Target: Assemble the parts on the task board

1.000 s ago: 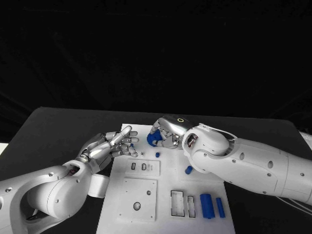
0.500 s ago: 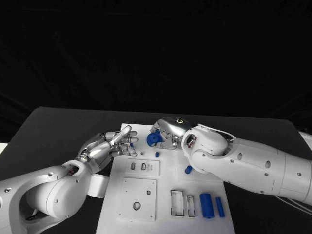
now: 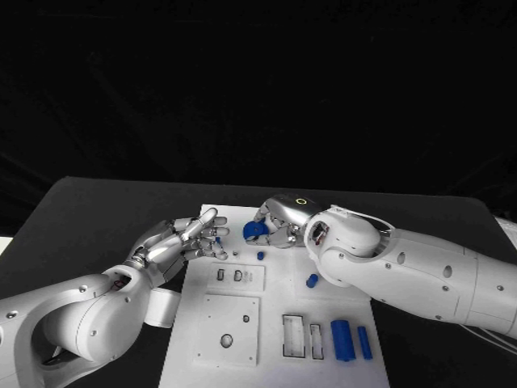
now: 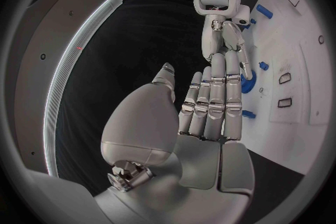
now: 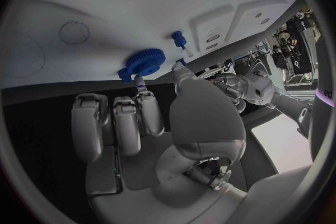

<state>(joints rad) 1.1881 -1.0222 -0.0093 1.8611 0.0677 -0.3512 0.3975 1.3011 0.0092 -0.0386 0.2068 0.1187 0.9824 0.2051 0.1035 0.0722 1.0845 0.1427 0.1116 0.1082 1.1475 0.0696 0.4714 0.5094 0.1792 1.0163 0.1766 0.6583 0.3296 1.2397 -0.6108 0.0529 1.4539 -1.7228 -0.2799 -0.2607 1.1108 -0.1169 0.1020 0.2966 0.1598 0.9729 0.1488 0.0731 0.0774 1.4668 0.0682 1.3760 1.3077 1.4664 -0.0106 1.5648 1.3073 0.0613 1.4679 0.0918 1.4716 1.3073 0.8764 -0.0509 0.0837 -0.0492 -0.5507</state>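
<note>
1. Task board [image 3: 276, 323] is lying at lower centre, carrying two blue cylinders [image 3: 350, 340] lengthwise at its lower right.
2. Right hand [image 3: 276, 225] is pinching a blue gear [image 3: 255, 231] at the board's upper edge.
3. Left hand [image 3: 187, 241] is hovering left of the gear, fingers straight, holding nothing.

Robotics lab test bench: matte black table [image 3: 95, 210], black backdrop behind, white flat plastic task board [image 3: 276, 323] with machined slots.

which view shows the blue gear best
The right wrist view: the blue gear shows whole, teeth visible, at the right hand's fingertips. In the head view the gear is partly covered by that hand. The left wrist view gives only a blue sliver.
</note>
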